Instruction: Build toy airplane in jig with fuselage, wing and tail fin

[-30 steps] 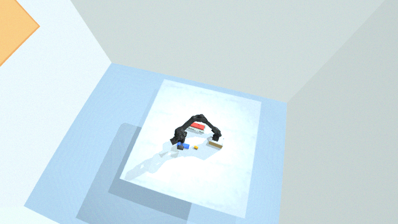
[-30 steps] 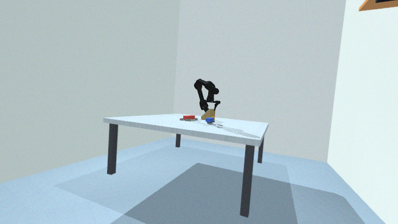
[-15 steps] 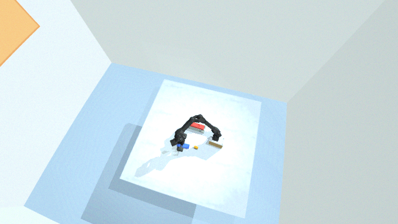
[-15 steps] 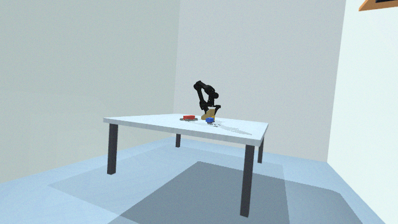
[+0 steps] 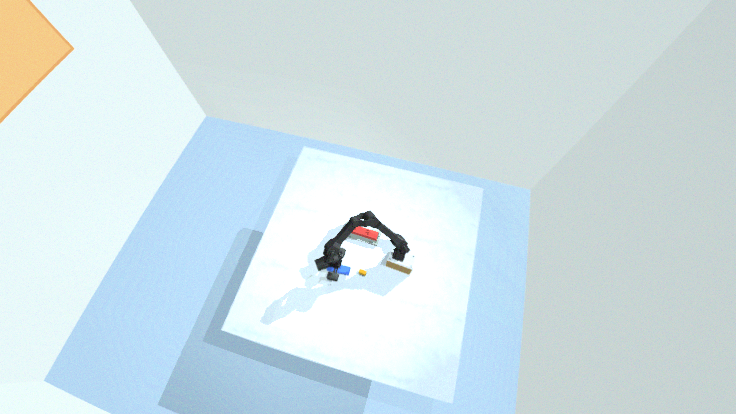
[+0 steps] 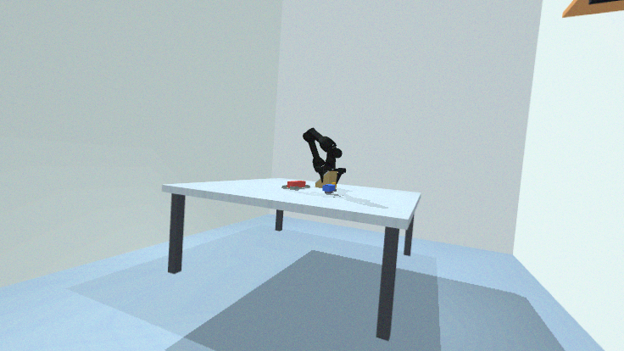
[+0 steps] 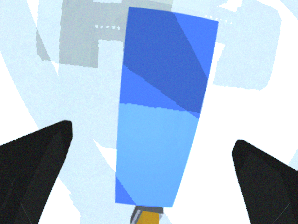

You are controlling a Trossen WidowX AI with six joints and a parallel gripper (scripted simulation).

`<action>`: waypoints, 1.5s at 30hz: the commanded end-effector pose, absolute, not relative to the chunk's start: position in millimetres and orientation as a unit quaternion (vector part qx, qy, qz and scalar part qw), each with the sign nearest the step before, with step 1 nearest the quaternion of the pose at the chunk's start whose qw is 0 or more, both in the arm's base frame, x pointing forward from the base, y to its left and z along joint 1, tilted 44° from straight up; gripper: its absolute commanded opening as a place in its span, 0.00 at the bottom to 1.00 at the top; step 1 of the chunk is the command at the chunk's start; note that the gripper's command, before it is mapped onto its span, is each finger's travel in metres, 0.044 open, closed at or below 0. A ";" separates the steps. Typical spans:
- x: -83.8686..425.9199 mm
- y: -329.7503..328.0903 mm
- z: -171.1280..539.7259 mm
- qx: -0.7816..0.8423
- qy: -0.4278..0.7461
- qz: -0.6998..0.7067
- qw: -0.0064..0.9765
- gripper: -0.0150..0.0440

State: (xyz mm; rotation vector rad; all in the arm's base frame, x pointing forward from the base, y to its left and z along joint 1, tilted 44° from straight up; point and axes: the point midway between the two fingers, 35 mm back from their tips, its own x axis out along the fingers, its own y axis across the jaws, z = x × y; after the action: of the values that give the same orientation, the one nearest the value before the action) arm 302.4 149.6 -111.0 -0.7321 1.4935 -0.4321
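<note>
Place: a bare, plain-walled room, kind unclear, maybe a lab | Signs: my black arm [image 5: 368, 218] [image 6: 325, 142] stood on a white table [image 5: 391, 350] [image 6: 244, 196] with dark legs | Around me: pale walls [image 5: 370, 66] [image 6: 392, 86], blue floor [image 5: 174, 205] [image 6: 108, 314], an orange-edged panel [image 5: 25, 51] [image 6: 580, 8] on one wall

red fuselage [image 5: 365, 233] [image 6: 296, 184]: seated in grey jig [image 5: 363, 239] [image 6: 286, 186], socket seen on top
blue wing [image 5: 343, 270] [image 6: 329, 187] [image 7: 160, 110]: long block, laid on table, apart from fuselage
yellow tail fin [image 5: 362, 272] [image 7: 149, 218]: small, laid near wing's end, unfitted
</note>
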 end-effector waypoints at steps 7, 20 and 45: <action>301.8 135.9 -125.0 -0.328 0.659 -0.191 0.649 1.00; 302.2 124.1 -136.8 -0.328 0.659 -0.192 0.649 0.96; 304.0 142.6 -127.0 -0.330 0.656 -0.169 0.657 0.25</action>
State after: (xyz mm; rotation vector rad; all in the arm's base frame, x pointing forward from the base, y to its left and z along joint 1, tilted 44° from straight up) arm 300.8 129.1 -134.5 -0.7580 1.5013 -0.4153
